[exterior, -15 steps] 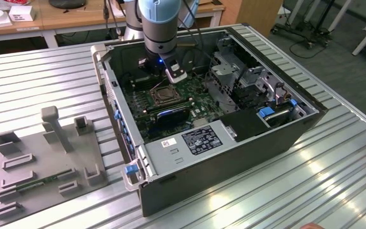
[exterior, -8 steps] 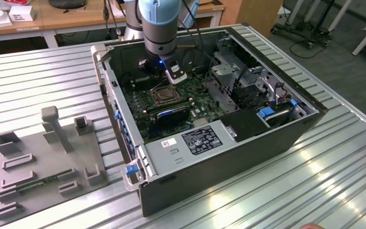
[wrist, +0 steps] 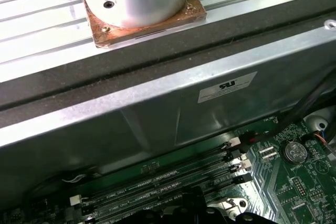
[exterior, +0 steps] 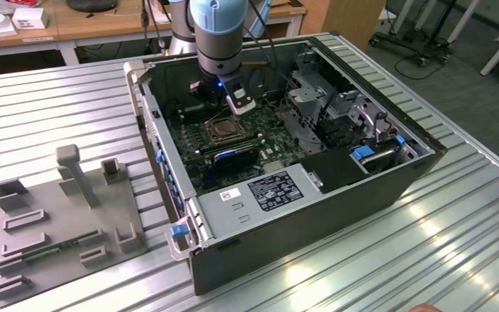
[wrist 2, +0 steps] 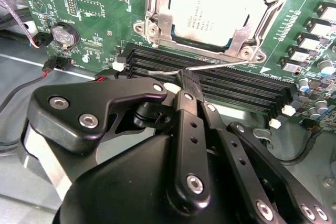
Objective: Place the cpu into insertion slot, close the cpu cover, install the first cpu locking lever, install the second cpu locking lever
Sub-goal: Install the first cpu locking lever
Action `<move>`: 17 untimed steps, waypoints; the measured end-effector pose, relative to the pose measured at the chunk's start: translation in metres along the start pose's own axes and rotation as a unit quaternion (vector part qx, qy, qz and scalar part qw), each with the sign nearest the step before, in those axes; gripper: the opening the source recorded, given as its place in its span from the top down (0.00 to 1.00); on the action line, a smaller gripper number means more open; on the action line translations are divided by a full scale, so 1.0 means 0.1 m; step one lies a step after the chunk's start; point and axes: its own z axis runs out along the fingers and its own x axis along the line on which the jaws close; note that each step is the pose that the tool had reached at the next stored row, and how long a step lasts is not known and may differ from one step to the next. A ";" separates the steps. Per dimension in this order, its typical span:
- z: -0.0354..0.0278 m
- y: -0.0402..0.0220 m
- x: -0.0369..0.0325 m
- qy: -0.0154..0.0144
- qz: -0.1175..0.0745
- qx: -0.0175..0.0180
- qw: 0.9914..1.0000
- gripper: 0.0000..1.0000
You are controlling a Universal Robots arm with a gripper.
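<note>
1. The gripper (wrist 2: pixel 187 83) has its jaws pressed together, empty, at one thin wire lever (wrist 2: pixel 220 65) above the black memory slots (wrist 2: pixel 231 90).
2. One cpu (wrist 2: pixel 210 6) lies seated in the insertion slot (wrist 2: pixel 157 3), with the cpu cover (wrist 2: pixel 239 35) shut down over its edges.
3. In the exterior view, the slot (exterior: pixel 226 129) sits mid-board inside one open computer case (exterior: pixel 336 214); one grey fixture plate (exterior: pixel 59 227) lies at that view's left.

No print can be read out. A white sticker (wrist: pixel 227 87) sits on the case wall (wrist: pixel 131 114). A black label (exterior: pixel 275 190) and a small white label (exterior: pixel 231 194) lie on the near metal shroud (exterior: pixel 232 218) (lettering too small). Faint print marks the cpu (wrist 2: pixel 207 9).
</note>
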 end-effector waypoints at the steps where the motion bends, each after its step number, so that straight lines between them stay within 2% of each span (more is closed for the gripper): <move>1: 0.000 0.000 0.000 0.000 0.000 0.000 1.000 0.89; 17: 0.031 -0.009 0.001 0.000 0.000 -0.001 1.000 0.89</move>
